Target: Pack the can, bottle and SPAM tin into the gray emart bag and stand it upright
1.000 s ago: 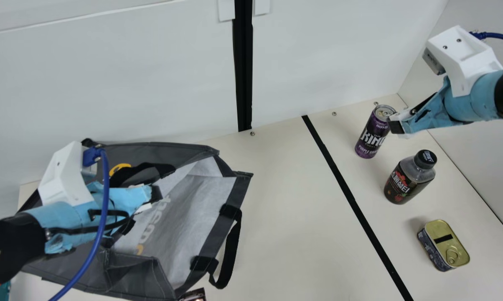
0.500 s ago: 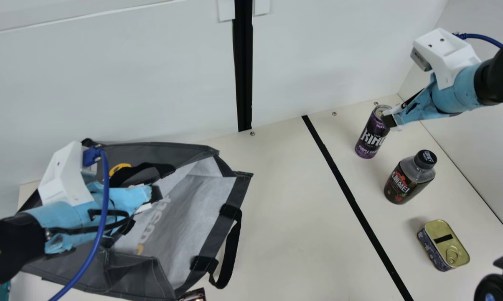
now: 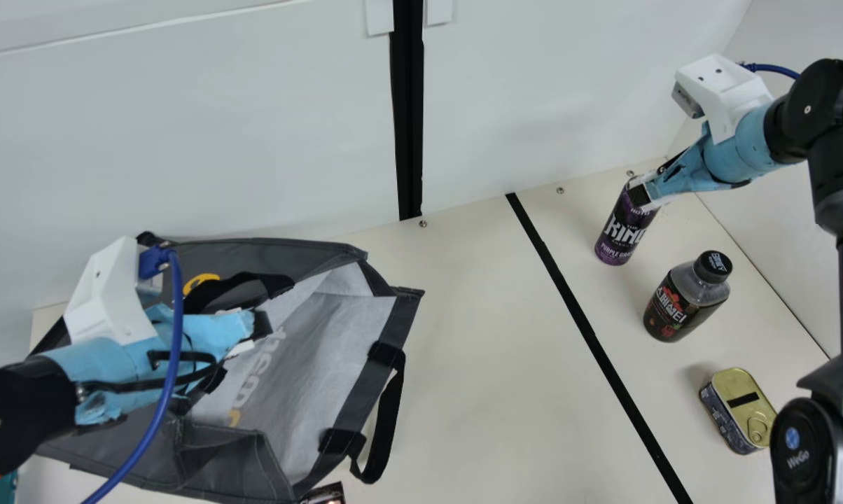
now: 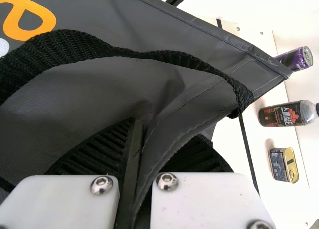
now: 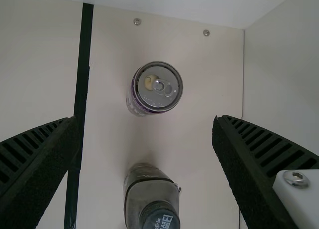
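"Markings first, please."

"The can (image 3: 621, 231) is purple with bold white print. The bottle (image 3: 680, 304) has a dark label with white and red lettering, and pale print on its black cap. The gray emart bag (image 3: 323, 441) shows an orange mark (image 4: 27, 20) outside and lettering across its pale lining (image 3: 309, 350)."

"Materials and shapes?"

"The bag is limp, seamed sheeting, slumped on the desk (image 3: 477, 350), with a coarse black woven handle (image 4: 65, 47). The can and bottle stand upright, across the black stripe (image 3: 589, 336) from the bag; the oblong SPAM tin (image 3: 740, 413) lies beside them, gold lid up."

"State of your pincers?"

"My left pincer (image 3: 253, 336) is pinching a fold of the bag. My right pincer (image 3: 642, 189) is spread wide at the can's top."

"Does the main view settle contact there?"

"No, they overlap. My right wrist view shows a gap between the can and each finger, plus the can's ring tab (image 5: 160, 86). All three goods are outside the bag."
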`<state>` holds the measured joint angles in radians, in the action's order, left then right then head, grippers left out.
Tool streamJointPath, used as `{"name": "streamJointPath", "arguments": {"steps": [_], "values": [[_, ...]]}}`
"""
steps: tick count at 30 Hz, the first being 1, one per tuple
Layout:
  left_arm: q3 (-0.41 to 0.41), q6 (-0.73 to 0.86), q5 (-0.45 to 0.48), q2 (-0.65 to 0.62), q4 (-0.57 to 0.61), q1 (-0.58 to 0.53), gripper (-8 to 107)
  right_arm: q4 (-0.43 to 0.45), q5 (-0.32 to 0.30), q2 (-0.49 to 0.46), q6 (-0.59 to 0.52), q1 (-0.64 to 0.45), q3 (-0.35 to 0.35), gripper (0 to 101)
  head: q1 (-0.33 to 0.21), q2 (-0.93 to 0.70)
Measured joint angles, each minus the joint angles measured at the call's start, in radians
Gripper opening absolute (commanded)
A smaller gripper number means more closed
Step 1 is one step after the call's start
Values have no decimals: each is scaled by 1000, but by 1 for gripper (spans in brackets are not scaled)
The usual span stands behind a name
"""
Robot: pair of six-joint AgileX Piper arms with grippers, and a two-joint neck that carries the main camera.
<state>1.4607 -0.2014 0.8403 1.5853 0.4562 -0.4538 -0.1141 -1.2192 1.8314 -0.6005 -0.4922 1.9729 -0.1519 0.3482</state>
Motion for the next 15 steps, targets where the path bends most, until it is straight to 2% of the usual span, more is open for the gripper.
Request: {"name": "streamJointPath", "arguments": {"steps": [15], "values": [[0,0,0,0,0,0,-8,15,0,136,18,19,85,95,0,-2]]}}
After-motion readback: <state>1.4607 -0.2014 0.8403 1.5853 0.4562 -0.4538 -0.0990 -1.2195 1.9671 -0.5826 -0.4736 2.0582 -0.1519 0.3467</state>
